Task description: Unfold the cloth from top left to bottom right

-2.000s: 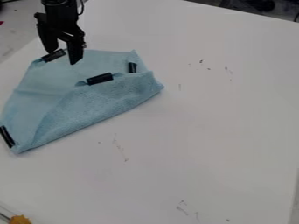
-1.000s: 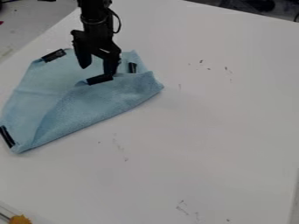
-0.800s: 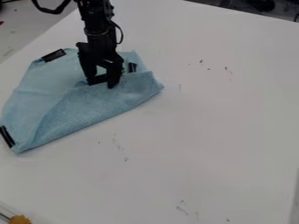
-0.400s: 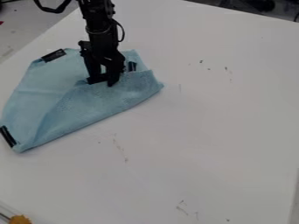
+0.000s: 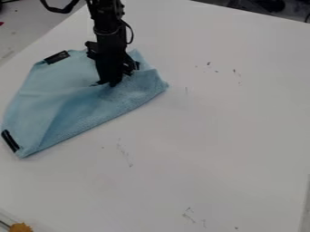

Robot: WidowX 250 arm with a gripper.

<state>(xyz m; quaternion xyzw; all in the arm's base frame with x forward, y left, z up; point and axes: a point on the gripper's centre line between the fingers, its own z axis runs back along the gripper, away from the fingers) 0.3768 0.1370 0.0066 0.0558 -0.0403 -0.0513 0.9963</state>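
Pinching the folded flap of the blue cloth (image 5: 45, 93), the gripper (image 5: 109, 84) hangs down over the cloth's upper right part, its fingers pressed together. The cloth lies partly folded toward the upper left of the white table (image 5: 230, 136), near that side's edge. Its long folded edge slants from the lower left up to the right, facing a wide stretch of tabletop that runs on to the table's right edge. One black strip (image 5: 57, 57) sits at the cloth's upper left corner, another (image 5: 10, 141) at its lower left.
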